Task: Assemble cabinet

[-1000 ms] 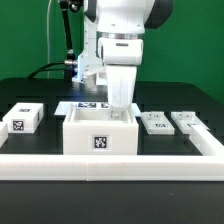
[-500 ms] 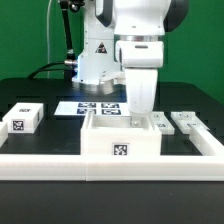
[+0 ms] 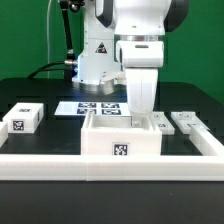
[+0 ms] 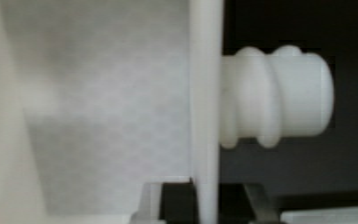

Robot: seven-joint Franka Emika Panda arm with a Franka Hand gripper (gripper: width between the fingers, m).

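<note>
The cabinet's large white open box (image 3: 120,150) stands near the front rail, with a black-and-white tag on its front face. My gripper (image 3: 141,112) reaches down over the box's back right wall and is shut on that wall. In the wrist view the thin white wall (image 4: 204,100) runs between my dark fingers (image 4: 172,205), and the gripper (image 4: 206,206) closes on it. A white ridged round piece (image 4: 274,98) shows beside the wall. A small tagged white panel piece (image 3: 22,118) lies at the exterior view's left. Two more (image 3: 158,123) (image 3: 187,121) lie at its right.
The marker board (image 3: 92,107) lies flat behind the box. The white robot base (image 3: 95,60) with a triangle sticker stands at the back. A raised white rail (image 3: 40,165) borders the table's front and right side.
Since a second ago the gripper and the box it holds have shifted toward the exterior view's right. In the last half second nothing has moved.
</note>
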